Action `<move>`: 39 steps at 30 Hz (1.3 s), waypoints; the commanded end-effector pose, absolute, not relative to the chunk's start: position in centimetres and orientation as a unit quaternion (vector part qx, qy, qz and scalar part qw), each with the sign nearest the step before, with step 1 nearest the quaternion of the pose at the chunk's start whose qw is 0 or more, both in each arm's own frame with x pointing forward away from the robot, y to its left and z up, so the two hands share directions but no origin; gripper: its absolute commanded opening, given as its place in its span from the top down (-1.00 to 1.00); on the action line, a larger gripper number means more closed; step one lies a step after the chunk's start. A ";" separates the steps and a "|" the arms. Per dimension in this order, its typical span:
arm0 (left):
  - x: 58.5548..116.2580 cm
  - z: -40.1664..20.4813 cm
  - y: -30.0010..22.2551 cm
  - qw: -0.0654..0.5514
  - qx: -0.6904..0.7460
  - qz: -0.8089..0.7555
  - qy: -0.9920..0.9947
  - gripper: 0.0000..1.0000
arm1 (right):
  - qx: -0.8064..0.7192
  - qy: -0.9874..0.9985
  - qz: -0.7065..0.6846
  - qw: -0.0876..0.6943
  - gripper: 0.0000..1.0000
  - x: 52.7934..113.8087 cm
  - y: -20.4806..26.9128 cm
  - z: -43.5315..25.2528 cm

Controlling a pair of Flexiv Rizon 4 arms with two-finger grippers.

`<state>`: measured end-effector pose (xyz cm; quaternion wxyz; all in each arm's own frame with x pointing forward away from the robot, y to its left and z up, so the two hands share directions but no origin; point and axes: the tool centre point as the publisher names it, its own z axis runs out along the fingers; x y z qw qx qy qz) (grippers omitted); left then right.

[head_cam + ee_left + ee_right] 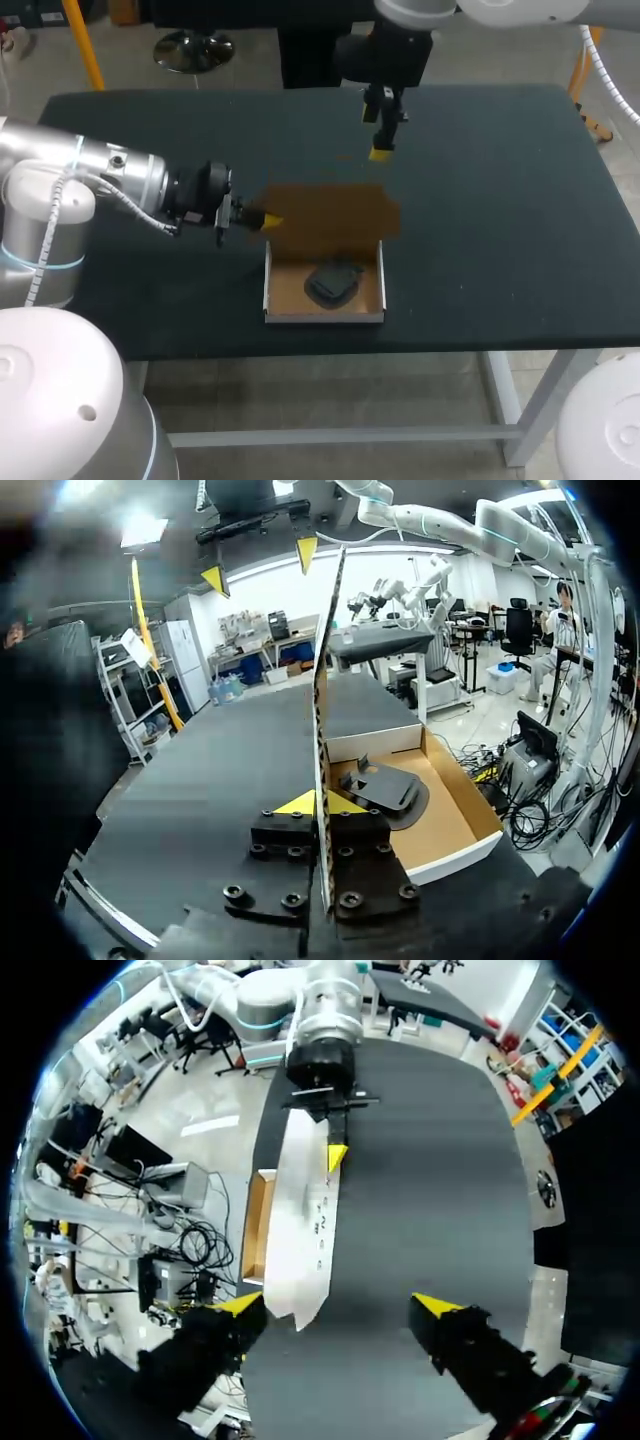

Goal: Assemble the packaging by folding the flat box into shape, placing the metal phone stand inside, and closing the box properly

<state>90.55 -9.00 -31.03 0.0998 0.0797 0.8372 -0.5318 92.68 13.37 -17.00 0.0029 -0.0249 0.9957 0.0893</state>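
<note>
Brown inside, white on its outer walls, there's the open cardboard box (325, 317), its raised lid (300, 1230) white with tiny dark marks, a dark grey metal phone stand (333, 282), a matte blackish-green table (500, 200), bright yellow tips on the black left gripper (322, 803) and right gripper (338, 1305)

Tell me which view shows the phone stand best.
Left wrist view: the phone stand lies close and unobstructed on the box floor. The head view shows only a small dark shape; in the right wrist view the raised lid hides it.
</note>
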 end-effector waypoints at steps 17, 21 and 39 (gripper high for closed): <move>90.8 -31.0 -8.9 0.097 0.082 -0.533 0.836 1.00 | -0.029 0.998 0.052 0.020 0.09 93.8 16.7 -17.1; 90.8 -31.0 -8.9 0.097 0.082 -0.533 0.836 1.00 | -0.030 0.998 0.045 0.022 0.14 93.8 17.3 -17.7; 90.8 -31.0 -8.9 0.097 0.082 -0.533 0.836 1.00 | -0.044 0.998 0.034 0.008 0.10 91.6 18.3 -20.2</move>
